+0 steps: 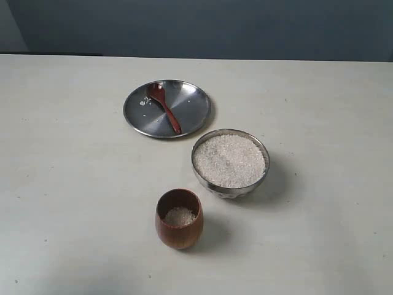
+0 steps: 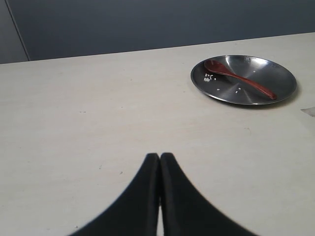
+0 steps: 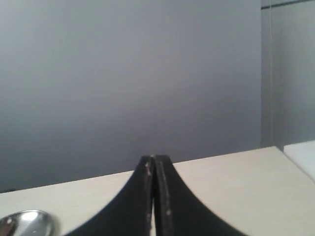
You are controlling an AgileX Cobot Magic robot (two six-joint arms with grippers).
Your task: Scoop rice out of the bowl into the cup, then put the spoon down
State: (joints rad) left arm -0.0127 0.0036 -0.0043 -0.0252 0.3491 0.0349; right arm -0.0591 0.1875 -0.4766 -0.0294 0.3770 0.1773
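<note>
Holding nothing, left tool (image 2: 159,156), right tool (image 3: 154,159) sit closed.

Open table (image 1: 67,184) around plate (image 1: 187,101), bowl (image 1: 230,192), cup (image 1: 178,233)

- A pale cream tabletop (image 1: 67,184) filled most of the exterior view, matte, with faint specks and scuffs
- Behind its far edge stood a plain dark blue-grey wall (image 1: 245,27)
- In the right wrist view a vertical seam (image 3: 261,73) ran down that wall
- The light was soft and even
</note>
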